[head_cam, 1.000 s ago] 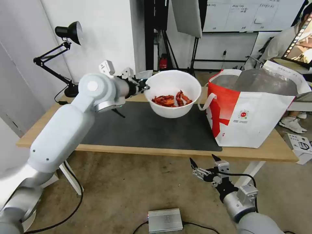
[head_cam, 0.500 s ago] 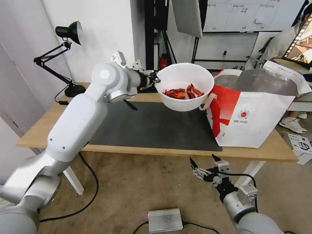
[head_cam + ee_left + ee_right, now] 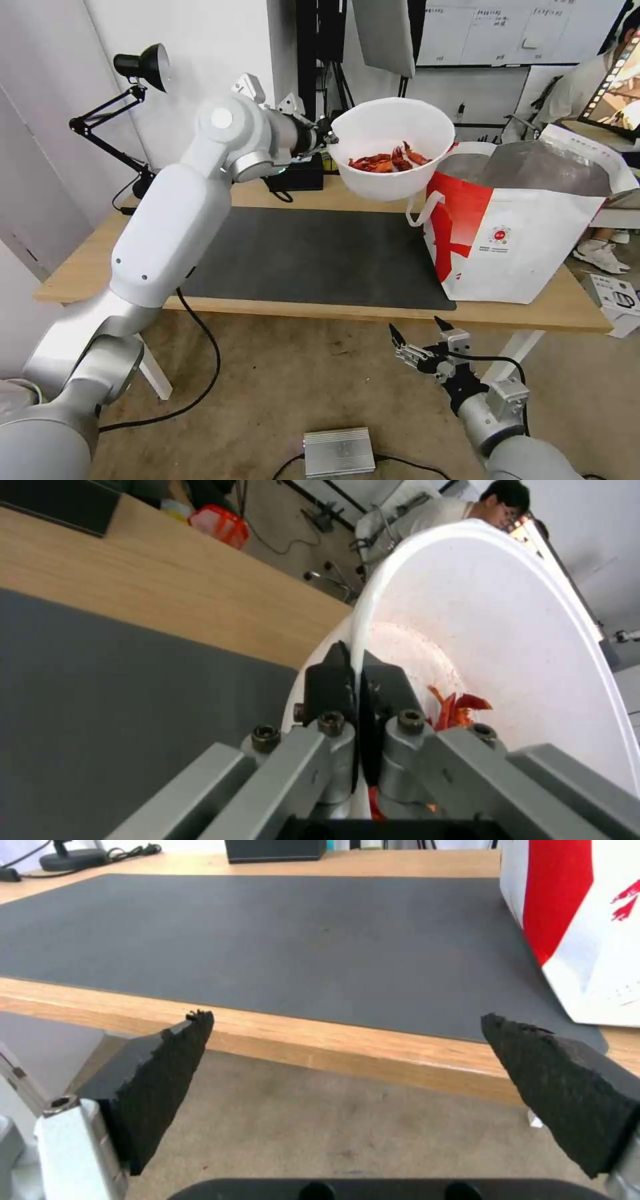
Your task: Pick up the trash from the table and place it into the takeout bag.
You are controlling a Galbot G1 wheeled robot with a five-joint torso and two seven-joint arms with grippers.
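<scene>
My left gripper [image 3: 328, 138] is shut on the rim of the white round bowl of red shells [image 3: 393, 150], holding it in the air above the table's far side, just left of the takeout bag [image 3: 527, 227]. In the left wrist view the black fingers [image 3: 333, 680] clamp the bowl's thin rim [image 3: 363, 625], one inside and one outside, with red shells [image 3: 460, 707] in the bowl's bottom. The bag stands open on the table's right end, red side panel toward the bowl, foil lining showing. My right gripper [image 3: 421, 340] is open just in front of the table's front edge [image 3: 347, 1040].
A dark grey mat [image 3: 313, 257] covers the middle of the light-wood table [image 3: 87, 257]. A black box [image 3: 297, 177] sits at the table's far edge behind the left arm. A black desk lamp [image 3: 137, 67] stands at the far left. A silver box [image 3: 339, 452] lies on the floor.
My left arm has lifted the bowl up and to the right, from over the mat to beside the bag's open top. The right arm has not moved.
</scene>
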